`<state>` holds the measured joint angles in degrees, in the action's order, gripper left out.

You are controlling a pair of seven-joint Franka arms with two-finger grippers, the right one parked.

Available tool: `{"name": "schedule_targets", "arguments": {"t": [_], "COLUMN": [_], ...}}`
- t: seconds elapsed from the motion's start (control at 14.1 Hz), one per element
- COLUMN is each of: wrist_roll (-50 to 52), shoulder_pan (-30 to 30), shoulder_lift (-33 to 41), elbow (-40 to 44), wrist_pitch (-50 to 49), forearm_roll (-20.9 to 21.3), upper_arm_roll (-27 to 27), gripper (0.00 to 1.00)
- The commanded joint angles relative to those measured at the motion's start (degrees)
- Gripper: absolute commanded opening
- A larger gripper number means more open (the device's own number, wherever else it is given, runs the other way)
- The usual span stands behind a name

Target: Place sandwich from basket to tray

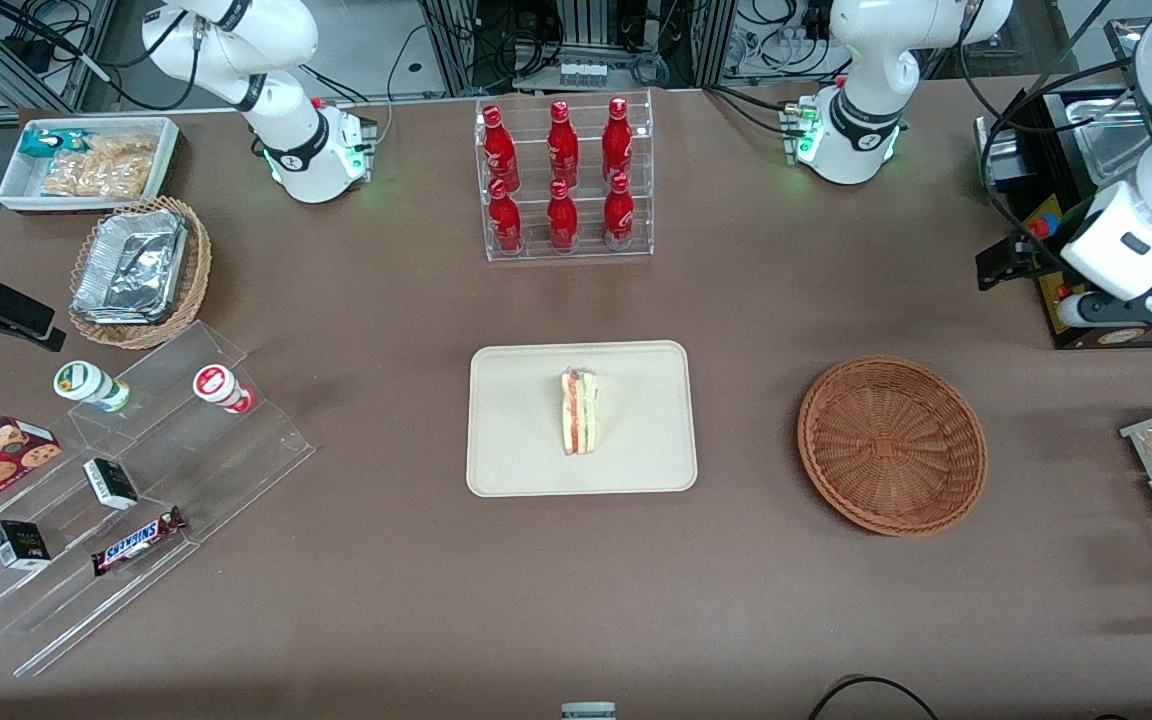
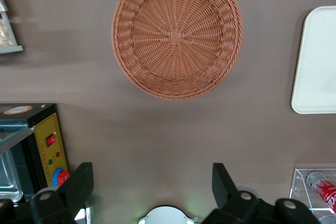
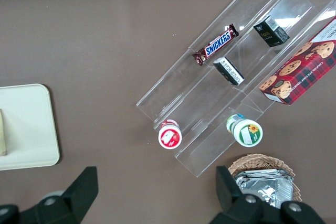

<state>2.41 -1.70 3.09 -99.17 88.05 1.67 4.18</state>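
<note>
Here, in the front view, one sandwich [image 1: 579, 411] stands on its bread side at the middle of the one cream tray [image 1: 516, 460], cut edge up, filling layers showing. The one reddish-brown wicker basket [image 1: 892, 445] lies empty, well apart from the tray, toward the working arm's end of the table. The left gripper [image 1: 998, 265] hangs high above the table near that end, farther from the camera than the basket. The placing step appears complete; the step in hand is judged to be retreat, best done by holding the arm high and away from tray and basket so the sandwich is not disturbed. A clear rack [image 1: 564, 180] holds six red bottles.

In the left wrist view, the gripper [image 2: 152, 184] has its two fingers [image 2: 79, 184] spread wide apart with nothing between them. One basket [image 2: 177, 35] shows bare weave; one corner of the tray [image 2: 315, 77] lies beside it.

In the right wrist view, one tray edge [image 3: 31, 129] carries a sliver of the sandwich [image 3: 2, 132].
</note>
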Motion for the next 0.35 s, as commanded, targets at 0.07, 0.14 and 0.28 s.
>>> {"name": "schedule_targets", "arguments": {"t": [0.07,0.14,0.28], "wrist_roll": [-1.8,-1.7,-1.6], "shoulder_pan": [-1.7,-1.7,-1.6], "shoulder_lift": [1.8,1.7,1.3], "elbow": [-0.6,-0.7,-0.6], "wrist_pitch": [2.2,3.6,4.6], "forearm_roll": [0.7,0.5,0.3], "upper_arm_roll": [0.9,0.9,0.9], "gripper": [1.0,1.0,1.0]}}
